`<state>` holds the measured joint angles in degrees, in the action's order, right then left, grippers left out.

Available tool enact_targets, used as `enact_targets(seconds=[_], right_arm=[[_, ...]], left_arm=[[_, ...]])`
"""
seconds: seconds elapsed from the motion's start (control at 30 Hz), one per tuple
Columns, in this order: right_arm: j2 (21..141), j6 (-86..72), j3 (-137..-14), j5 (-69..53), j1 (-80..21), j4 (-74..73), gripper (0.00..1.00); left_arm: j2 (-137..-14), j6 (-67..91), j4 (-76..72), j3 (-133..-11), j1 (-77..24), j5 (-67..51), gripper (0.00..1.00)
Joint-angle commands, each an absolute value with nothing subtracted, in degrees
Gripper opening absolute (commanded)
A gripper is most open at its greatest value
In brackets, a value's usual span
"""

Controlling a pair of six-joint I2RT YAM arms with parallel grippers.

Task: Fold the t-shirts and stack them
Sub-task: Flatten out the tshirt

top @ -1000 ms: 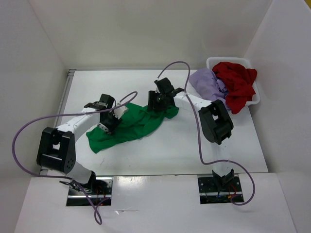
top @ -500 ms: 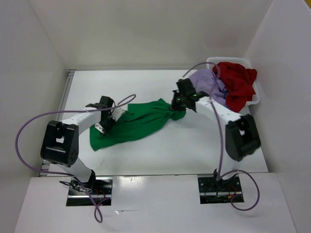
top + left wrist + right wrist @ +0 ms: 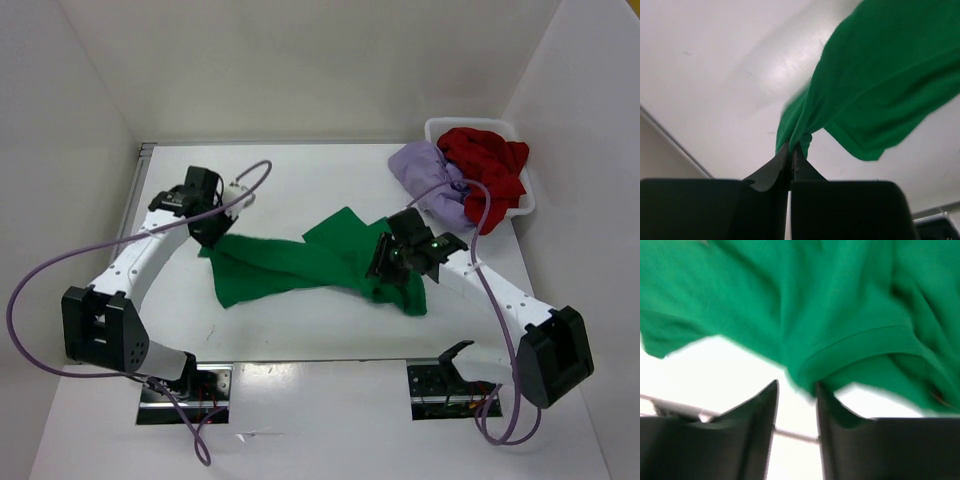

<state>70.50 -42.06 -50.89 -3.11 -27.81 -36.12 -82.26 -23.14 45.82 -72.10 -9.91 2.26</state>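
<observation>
1. The left gripper is clamped tight on a bunched corner of the green t-shirt, at about 10 o'clock on the table.
2. The green t-shirt lies rumpled and half twisted across the middle, running from 10 o'clock toward 4 o'clock, with one flap turned up near the centre.
3. The right gripper sits at the shirt's 4 o'clock end. Its jaws stand parted with a hem at their mouth, and blur hides whether they bear on the cloth.
4. The lavender t-shirt and the red t-shirt wait heaped in the white basket at 1 o'clock, the lavender one spilling over the basket's 9 o'clock side.
5. The step in hand looks like spreading the first shirt flat. No fold is made and nothing is stacked.
6. The next move probably calls for a firm right-hand pinch on the far hem, then both arms drawing apart to take out the twist.
7. The table is matte white, and plain white walls enclose it on three sides.
</observation>
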Motion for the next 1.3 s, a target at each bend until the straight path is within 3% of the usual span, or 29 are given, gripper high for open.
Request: enact_targets(seconds=[0.0, 0.07, 0.17, 0.23, 0.33, 0.47, 0.6, 0.67, 0.8, 1.07, 1.27], right_arm=[[66.89, -47.36, -48.34, -7.90, -30.92, -41.04, 0.50], [66.01, -48.95, -48.34, -8.69, -36.00, -43.58, 0.60], [64.60, -48.35, -54.38, -5.47, -36.91, -50.52, 0.60], [64.07, -45.90, -60.36, 3.57, -36.22, -52.73, 0.59], [68.97, -39.06, -62.14, 4.58, -29.11, -48.01, 0.58], [81.89, -33.86, -64.32, 7.90, -24.79, -36.95, 0.58], [97.51, -26.91, -76.07, 8.44, -24.79, -30.34, 0.63], [102.98, -23.84, -83.71, 9.84, -24.79, -30.32, 0.74], [119.22, -20.14, -97.50, 12.21, -24.26, -32.94, 0.75], [138.42, -15.74, -121.27, 10.30, -24.26, -43.14, 0.79], [135.45, -14.94, -114.19, 10.90, -24.87, -43.24, 0.75]], left_arm=[[-81.48, -25.05, 51.50, -64.02, -11.68, 0.70, 0.00], [-79.63, -25.57, 51.50, -61.53, -12.21, 0.70, 0.00], [-78.40, -25.58, 52.20, -58.72, -12.22, 1.84, 0.00], [-77.26, -25.58, 52.82, -57.83, -12.74, 1.85, 0.00], [-76.73, -25.58, 52.82, -56.34, -12.74, 1.85, 0.00], [-76.73, -24.35, 52.30, -55.81, -12.74, 3.34, 0.00], [-76.73, -24.35, 51.77, -55.81, -12.74, 4.48, 0.00], [-76.73, -23.82, 51.24, -55.28, -12.74, 4.48, 0.00], [-78.57, -23.20, 50.63, -55.28, -12.74, 5.10, 0.00], [-79.63, -22.68, 50.63, -55.81, -12.74, 6.23, 0.00], [-79.63, -22.68, 51.15, -56.42, -12.13, 5.71, 0.00]])
